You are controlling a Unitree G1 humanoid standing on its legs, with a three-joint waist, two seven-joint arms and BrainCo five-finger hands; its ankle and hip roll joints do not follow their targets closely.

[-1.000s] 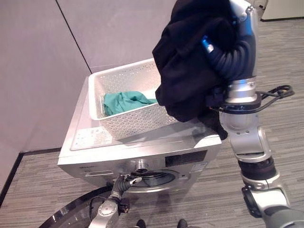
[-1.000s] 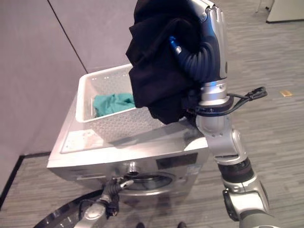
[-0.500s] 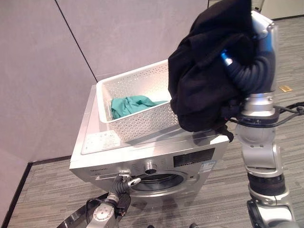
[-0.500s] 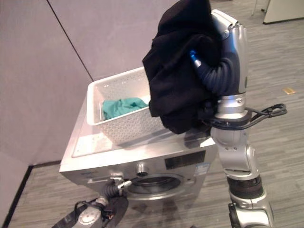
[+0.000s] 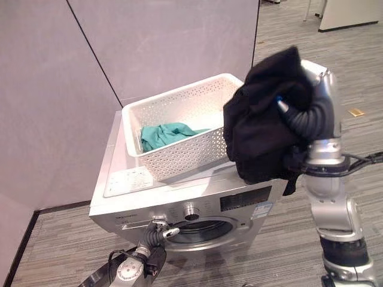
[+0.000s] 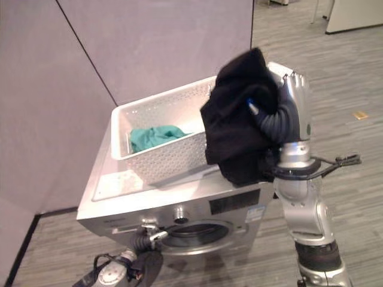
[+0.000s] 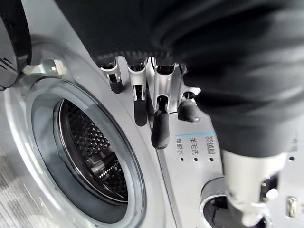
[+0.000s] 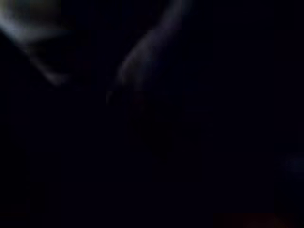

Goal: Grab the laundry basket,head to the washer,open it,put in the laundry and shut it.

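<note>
The washer (image 5: 179, 203) stood against a plain grey wall panel (image 5: 161, 42), on a floor (image 5: 60, 245) of grey striped carpet. Its silver top made the surface here, and the white perforated laundry basket (image 5: 179, 140) sat across the middle of it, reaching almost to the back edge, with one corner hanging toward the right edge. A white label sheet (image 5: 127, 180) lay flat near the front left corner of the top.

Inside the basket was a crumpled teal garment (image 5: 164, 134), bunched toward the left end. The bigger piece, a black garment (image 5: 263, 128), was up in the air at the right edge of the washer top, hanging in a heavy bundle next to the basket's right end. It was gripped in the right hand (image 6: 292, 89), though I honestly couldn't see most of those fingers under the cloth; the right wrist view was just darkness.

Down low, the left hand (image 7: 156, 95) was at the washer's front panel, right beside the round opening with the dark drum (image 7: 90, 152) showing inside. Its fingers (image 7: 160, 126) were fairly straight, holding nothing, tips close to the panel. The door (image 5: 102, 275) swung out low at the front left.
</note>
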